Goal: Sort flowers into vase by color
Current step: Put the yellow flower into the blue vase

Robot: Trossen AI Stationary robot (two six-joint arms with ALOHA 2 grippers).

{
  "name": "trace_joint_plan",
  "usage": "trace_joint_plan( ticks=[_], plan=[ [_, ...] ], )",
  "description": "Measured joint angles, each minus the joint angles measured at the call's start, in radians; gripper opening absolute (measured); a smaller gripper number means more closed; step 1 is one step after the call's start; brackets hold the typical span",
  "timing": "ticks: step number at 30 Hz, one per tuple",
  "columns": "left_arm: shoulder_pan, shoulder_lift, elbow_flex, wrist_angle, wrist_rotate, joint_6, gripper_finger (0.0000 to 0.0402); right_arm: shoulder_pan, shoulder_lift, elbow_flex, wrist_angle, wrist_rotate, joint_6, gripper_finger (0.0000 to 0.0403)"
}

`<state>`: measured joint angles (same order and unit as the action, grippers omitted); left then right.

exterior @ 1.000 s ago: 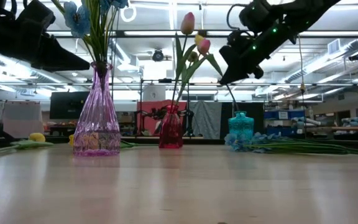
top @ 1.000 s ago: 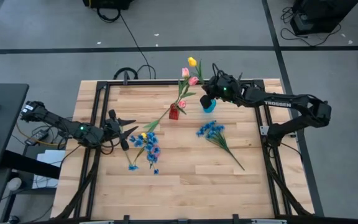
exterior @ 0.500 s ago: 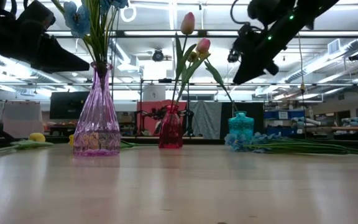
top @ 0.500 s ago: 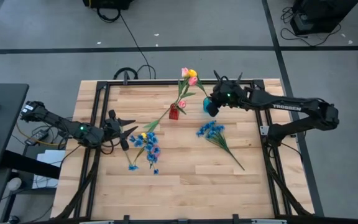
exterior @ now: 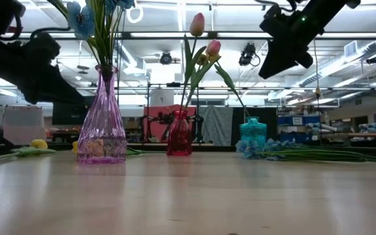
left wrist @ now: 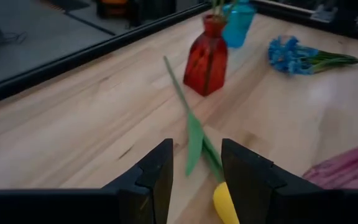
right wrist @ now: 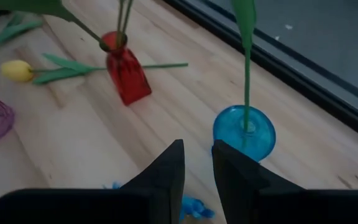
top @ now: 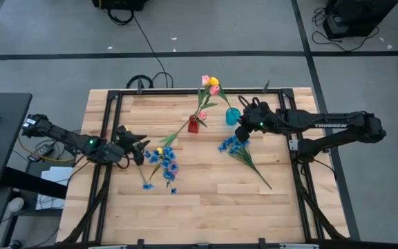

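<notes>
My left gripper [top: 141,146] [left wrist: 194,169] is open, low over the table's left part, its fingers either side of a yellow tulip [left wrist: 224,202] that lies flat, stem [top: 175,134] running toward the red vase [top: 193,124]. My right gripper [top: 240,133] [right wrist: 197,168] hangs open, just near of the blue vase [top: 233,115] [right wrist: 244,132], touching nothing. A yellow tulip [top: 214,81] stands in the blue vase by its stem [right wrist: 247,74]. Pink tulips [top: 206,81] stand in the red vase. The purple vase [exterior: 102,124] holds blue blossoms [top: 166,160].
A blue sprig [top: 235,144] lies on the table under and near of my right gripper, its stem [top: 260,176] slanting toward the near right corner. Blue blossoms [top: 148,185] stand in the purple vase. The table's black frame rail [top: 185,91] runs along the far edge.
My right gripper has drawn back from above the blue vase toward the near edge, and now hangs over the blue sprig. The yellow tulip has dropped deeper into the blue vase and stands free there. My left gripper has lowered toward the lying yellow tulip.
</notes>
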<state>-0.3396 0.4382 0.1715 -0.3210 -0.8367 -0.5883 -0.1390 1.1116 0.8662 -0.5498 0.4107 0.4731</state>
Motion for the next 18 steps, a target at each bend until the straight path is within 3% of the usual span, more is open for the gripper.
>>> trace_joint_plan(
  ticks=[12,18],
  plan=[
    [0.131,0.181,0.000,0.116,0.059,0.010,0.0142,0.080,0.000,0.089,-0.024,0.086,0.001,0.0094],
    [0.236,0.284,0.000,0.263,0.193,0.083,0.0142,0.083,0.000,0.097,-0.054,0.106,-0.011,0.0094]
  ],
)
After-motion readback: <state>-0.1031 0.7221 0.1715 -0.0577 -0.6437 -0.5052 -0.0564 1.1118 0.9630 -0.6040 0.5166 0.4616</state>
